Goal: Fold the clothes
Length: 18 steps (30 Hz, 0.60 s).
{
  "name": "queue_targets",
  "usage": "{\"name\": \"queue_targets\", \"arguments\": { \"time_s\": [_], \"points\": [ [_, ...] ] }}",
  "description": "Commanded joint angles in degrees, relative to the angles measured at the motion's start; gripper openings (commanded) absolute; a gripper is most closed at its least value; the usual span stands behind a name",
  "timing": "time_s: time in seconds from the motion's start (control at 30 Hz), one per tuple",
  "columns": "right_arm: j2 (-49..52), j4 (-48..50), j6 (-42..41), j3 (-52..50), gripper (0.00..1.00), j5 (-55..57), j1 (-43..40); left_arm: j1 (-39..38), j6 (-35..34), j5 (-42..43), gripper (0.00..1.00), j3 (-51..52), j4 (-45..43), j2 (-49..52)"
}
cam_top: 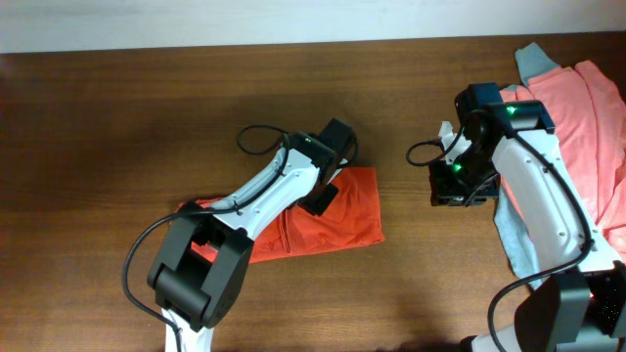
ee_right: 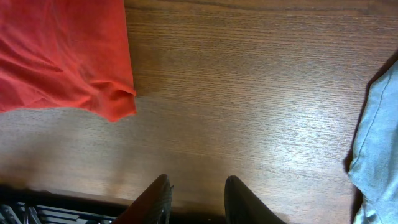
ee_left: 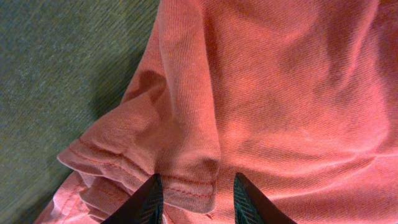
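An orange-red T-shirt (cam_top: 342,220) lies folded in the middle of the table, partly hidden under my left arm. My left gripper (cam_top: 323,200) is down on its upper edge. In the left wrist view the left gripper (ee_left: 198,186) stands open, its fingers apart on either side of a stitched hem fold (ee_left: 186,180) of the shirt (ee_left: 280,93). My right gripper (cam_top: 452,191) hovers to the right of the shirt. Seen from its wrist camera, the right gripper (ee_right: 198,186) is open over bare wood, with the shirt's corner (ee_right: 62,56) off to the left.
A salmon-pink garment (cam_top: 587,108) and a grey-blue one (cam_top: 533,61) are piled at the right edge, behind and under my right arm. The grey-blue cloth (ee_right: 379,143) also shows at the right of the right wrist view. Bare wooden table (cam_top: 117,127) lies to the left.
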<state>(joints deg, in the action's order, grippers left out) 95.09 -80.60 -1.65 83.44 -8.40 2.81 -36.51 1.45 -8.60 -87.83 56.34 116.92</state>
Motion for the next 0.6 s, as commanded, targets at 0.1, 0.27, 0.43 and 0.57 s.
{"name": "queue_targets", "arguments": {
  "time_s": [0.1,0.27,0.43,0.57],
  "points": [
    [-0.2,-0.2,0.2,0.5,0.33,0.1,-0.2,0.3,0.3,-1.9,0.14,0.7,-0.1,2.7],
    [-0.2,-0.2,0.2,0.5,0.33,0.1,-0.2,0.3,0.3,-2.0,0.22,0.7,-0.1,4.4],
    [-0.2,-0.2,0.2,0.5,0.33,0.1,-0.2,0.3,0.3,-5.5,0.3,0.7,-0.1,4.5],
    [-0.2,-0.2,0.2,0.5,0.34,0.1,-0.2,0.3,0.3,-8.4,0.0,0.2,-0.1,4.5]
  ]
}}
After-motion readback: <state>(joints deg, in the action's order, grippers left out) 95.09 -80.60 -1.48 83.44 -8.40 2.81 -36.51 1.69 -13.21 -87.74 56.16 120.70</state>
